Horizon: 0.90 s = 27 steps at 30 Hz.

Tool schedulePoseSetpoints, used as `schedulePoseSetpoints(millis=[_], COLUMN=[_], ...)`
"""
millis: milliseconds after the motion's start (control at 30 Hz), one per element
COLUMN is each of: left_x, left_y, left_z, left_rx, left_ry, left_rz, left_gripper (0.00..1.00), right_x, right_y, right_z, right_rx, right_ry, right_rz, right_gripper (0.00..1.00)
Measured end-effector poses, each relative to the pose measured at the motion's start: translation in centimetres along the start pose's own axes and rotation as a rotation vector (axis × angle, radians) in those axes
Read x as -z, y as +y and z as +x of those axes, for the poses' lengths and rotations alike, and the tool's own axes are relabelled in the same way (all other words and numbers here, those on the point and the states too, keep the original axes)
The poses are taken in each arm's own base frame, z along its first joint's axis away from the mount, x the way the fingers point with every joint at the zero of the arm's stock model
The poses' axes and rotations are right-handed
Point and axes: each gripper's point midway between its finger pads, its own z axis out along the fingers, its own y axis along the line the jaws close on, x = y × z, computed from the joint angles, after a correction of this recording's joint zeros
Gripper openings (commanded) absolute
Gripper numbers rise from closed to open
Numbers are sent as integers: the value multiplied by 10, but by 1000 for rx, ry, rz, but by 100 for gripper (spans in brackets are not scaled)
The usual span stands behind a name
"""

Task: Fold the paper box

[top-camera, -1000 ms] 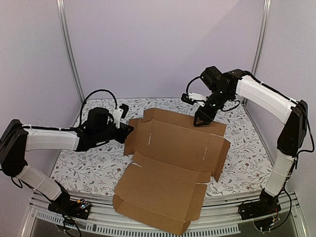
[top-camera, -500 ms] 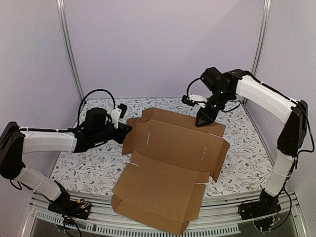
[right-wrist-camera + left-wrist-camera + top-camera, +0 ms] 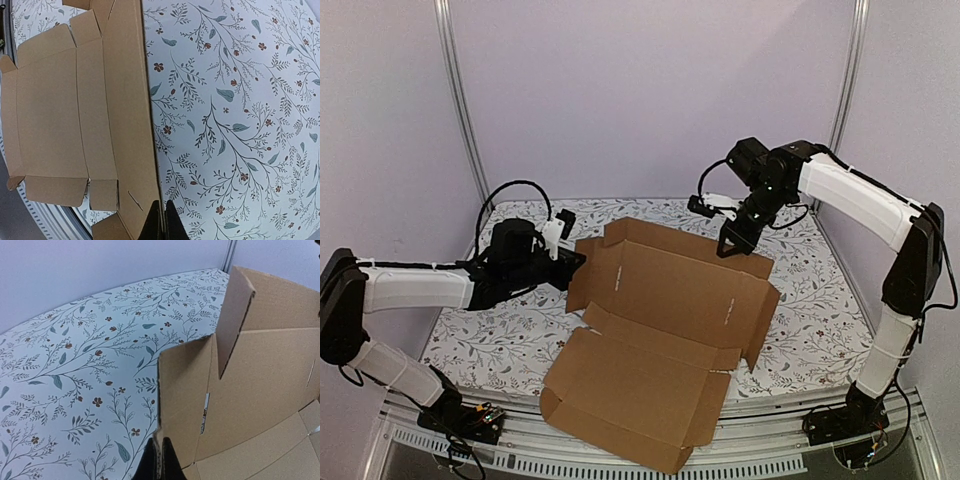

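Note:
The paper box (image 3: 665, 310) is a large brown die-cut cardboard sheet, held up at a tilt by both grippers with its side flaps raised and its near part hanging over the table's front edge. My left gripper (image 3: 574, 262) is shut on the edge of the box's left flap (image 3: 182, 405); its black fingertips (image 3: 167, 462) pinch the cardboard edge. My right gripper (image 3: 728, 245) is shut on the far right edge of the box (image 3: 135, 135), the fingertips (image 3: 173, 225) clamped on the thin edge.
The table wears a white cloth with a floral print (image 3: 510, 330). Metal uprights (image 3: 460, 110) stand at the back corners. The table's front rail (image 3: 760, 415) runs under the overhanging cardboard.
The left gripper has shifted slightly left and the whole cardboard sheet has moved left with it. The left grip is unchanged; the right gripper has closed on the box's edge.

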Motion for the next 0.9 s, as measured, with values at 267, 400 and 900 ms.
schedulePoseSetpoints(millis=[267,400,900], left_x=[1,3,54], left_y=[3,9,10], left_z=[1,4,-109], left_rx=[31,81,264], left_ry=[7,33,-76], left_rz=[-17,-59,-111], left_gripper=[18,30,48], right_x=[-1,0,2], right_y=[9,20,17], right_z=[3,4,-16], right_rx=[17,60,179], right_ry=[-27,-39,-84], right_rz=[-5,28,271], right_gripper=[0,0,0])
